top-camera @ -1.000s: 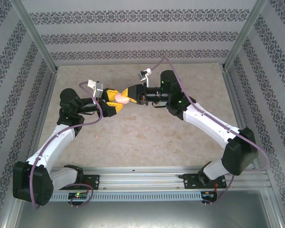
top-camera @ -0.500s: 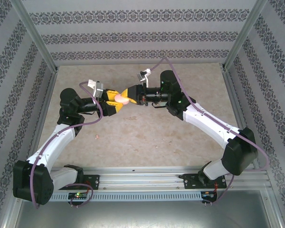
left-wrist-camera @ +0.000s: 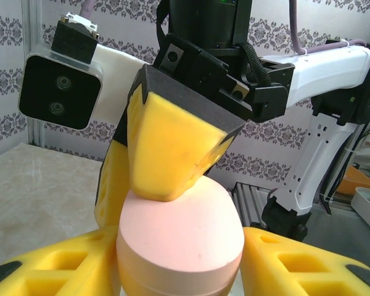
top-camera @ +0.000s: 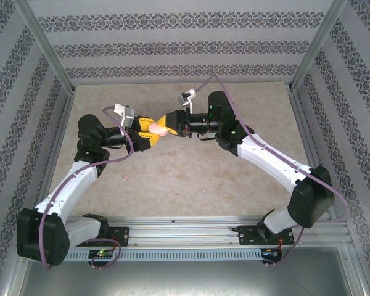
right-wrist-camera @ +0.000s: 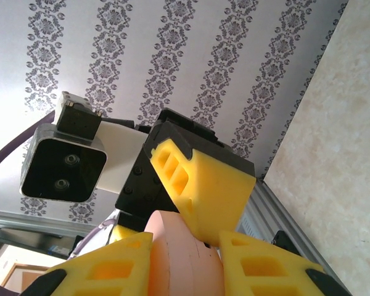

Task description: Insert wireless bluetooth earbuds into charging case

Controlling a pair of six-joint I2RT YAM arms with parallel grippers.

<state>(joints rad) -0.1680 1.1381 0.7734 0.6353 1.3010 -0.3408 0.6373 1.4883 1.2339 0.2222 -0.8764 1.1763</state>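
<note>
So we're gripping the pink case mid-air, left end effector and right end effector both clamped on it, and we're guessing the earbuds are yet to go in.

The top external camera looks down from above the near edge over the beige marbled table. The left wrist camera and right wrist camera face each other at close range across the pale pink oval plastic case, which all three views share.
</note>
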